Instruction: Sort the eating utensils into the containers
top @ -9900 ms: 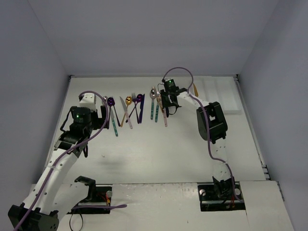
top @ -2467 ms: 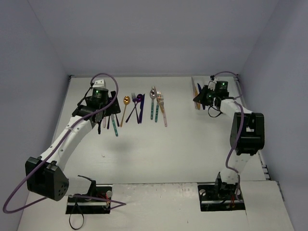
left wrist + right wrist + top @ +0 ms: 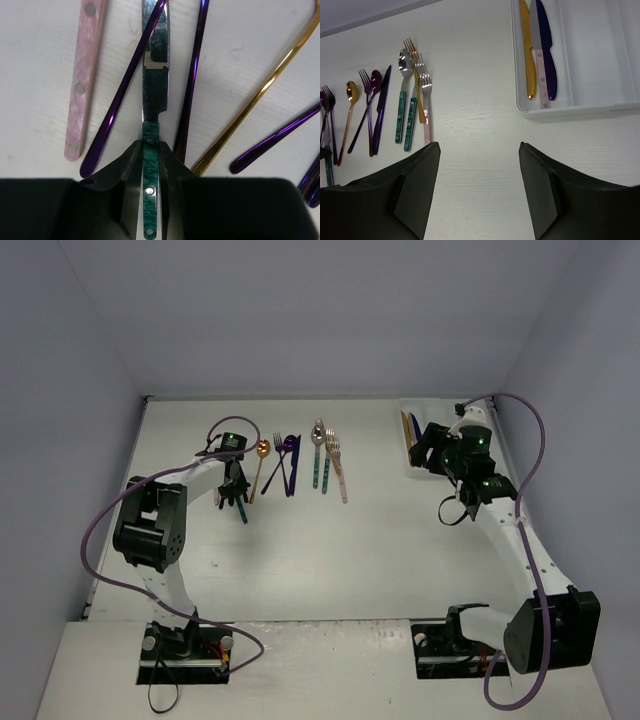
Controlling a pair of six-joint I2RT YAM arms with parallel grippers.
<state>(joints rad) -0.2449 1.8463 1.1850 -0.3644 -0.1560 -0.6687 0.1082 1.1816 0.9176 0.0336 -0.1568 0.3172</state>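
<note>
Left gripper has dropped, jaws straddling the teal-handled silver knife; right gripper, jaws spread, has retreated from the white plastic tray.

Teal marbled knife handle, pink marbled handle, glossy purple and gold handles.

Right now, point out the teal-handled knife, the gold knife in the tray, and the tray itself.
teal-handled knife [image 3: 150, 165], left wrist view, on its teal handle.
gold knife [image 3: 527, 55], right wrist view, mid-length.
tray [image 3: 580, 109], right wrist view, on its near rim.
</note>
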